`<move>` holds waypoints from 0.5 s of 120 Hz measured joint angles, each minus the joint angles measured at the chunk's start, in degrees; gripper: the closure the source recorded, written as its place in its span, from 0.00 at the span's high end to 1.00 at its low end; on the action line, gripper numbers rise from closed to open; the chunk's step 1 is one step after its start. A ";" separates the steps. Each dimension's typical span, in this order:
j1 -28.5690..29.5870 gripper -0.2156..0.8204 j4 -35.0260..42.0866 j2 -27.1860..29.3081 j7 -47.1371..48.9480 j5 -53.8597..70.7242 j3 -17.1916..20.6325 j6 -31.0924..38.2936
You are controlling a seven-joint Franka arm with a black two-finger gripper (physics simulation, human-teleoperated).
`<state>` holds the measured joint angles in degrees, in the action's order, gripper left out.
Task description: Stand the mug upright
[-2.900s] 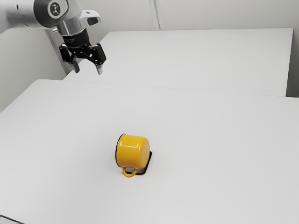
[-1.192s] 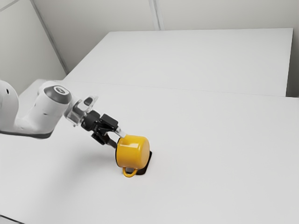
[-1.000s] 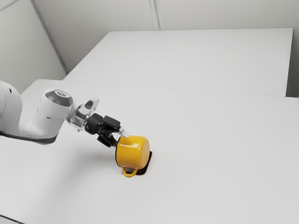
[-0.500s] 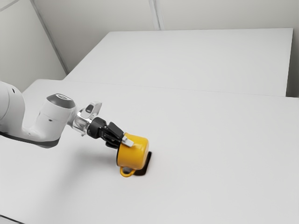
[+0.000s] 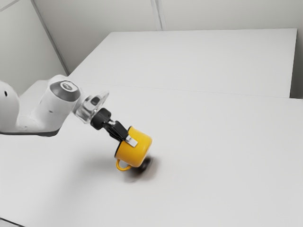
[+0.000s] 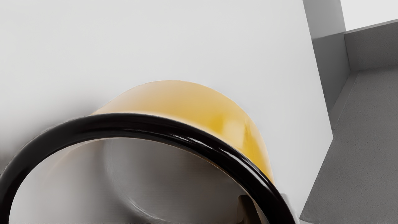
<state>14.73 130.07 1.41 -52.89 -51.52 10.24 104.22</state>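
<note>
The gripper [image 5: 128, 140] is clamped on the wall of the mug [image 5: 137, 150] near its mouth: one finger [image 6: 245, 210] reaches inside, the other [image 5: 132, 142] lies along the outside. It points slantwise down at the table [image 5: 213, 142].

The mug sits right at the fingertips. Its black rim [image 6: 140, 124] faces back toward the hand, and its base points onward and down, away from the hand. The handle [image 5: 123, 165] hangs lower than the fingertips, on the table side. Past the grip, under the base, there is a dark shadow on the table; whether the base edge touches down there, I cannot tell.

The mug leans and is not yet upright, so I judge the step in hand to be righting it. The next move calls for swinging the hand nearer to vertical until the base is level, then setting it flat before letting go. Too early a release could let it roll over.
</note>
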 joint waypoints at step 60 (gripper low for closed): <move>-1.27 0.05 0.10 2.44 3.41 43.40 11.53 21.21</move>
<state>13.46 130.17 3.84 -49.49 -8.12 21.77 125.42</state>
